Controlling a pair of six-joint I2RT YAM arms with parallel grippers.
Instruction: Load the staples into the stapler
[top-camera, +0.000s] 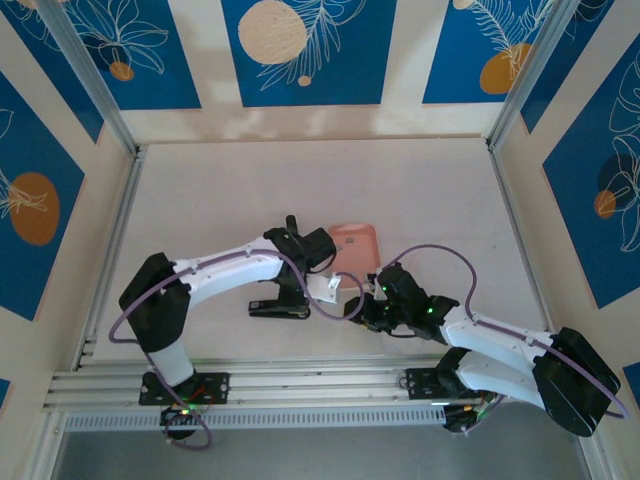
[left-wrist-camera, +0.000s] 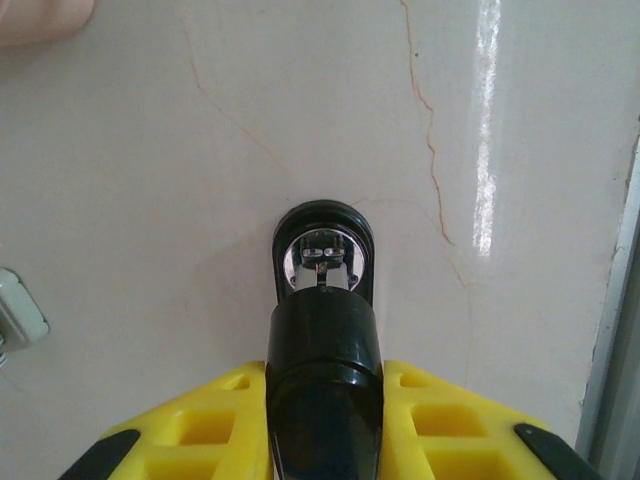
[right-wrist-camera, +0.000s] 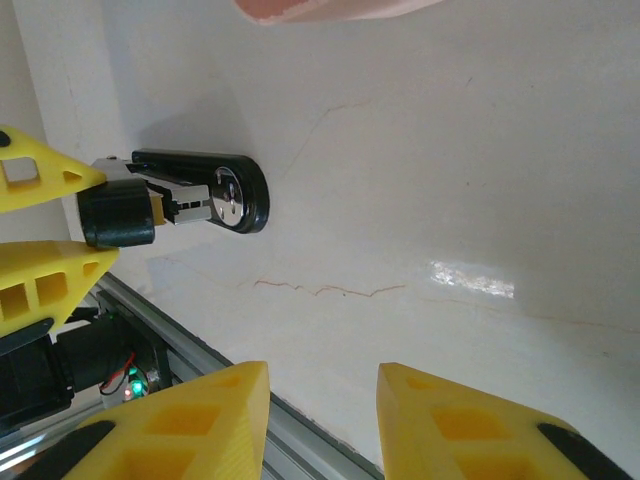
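Stapler (right-wrist-camera: 200, 190) is sitting flat on the table (top-camera: 250, 190), its rounded nose with the shiny anvil pointing straight out ahead of the left pincer (left-wrist-camera: 322, 385). That pincer is clamping the black top bar from both sides, yellow fingers pressing against it with no gap showing. Right pincer (right-wrist-camera: 322, 400) is hovering just off to the stapler's side, jaws standing apart with nothing between them.

By my reading, the step in hand is opening the stapler so the rail is exposed. For that, the left grip is needing to sit square on the bar and swing it up about the rear hinge, not drag the whole body along. The free pincer is looking well placed to pin the base down.

Pink tray (top-camera: 355, 240) is lying beyond both pincers, near the stapler but apart from it.

Hard to call: the hinge end is tucked behind the left fingers, the rail's channel is hiding under the bar, and from above the tray's inside is too small to tell whether staples are lying there.
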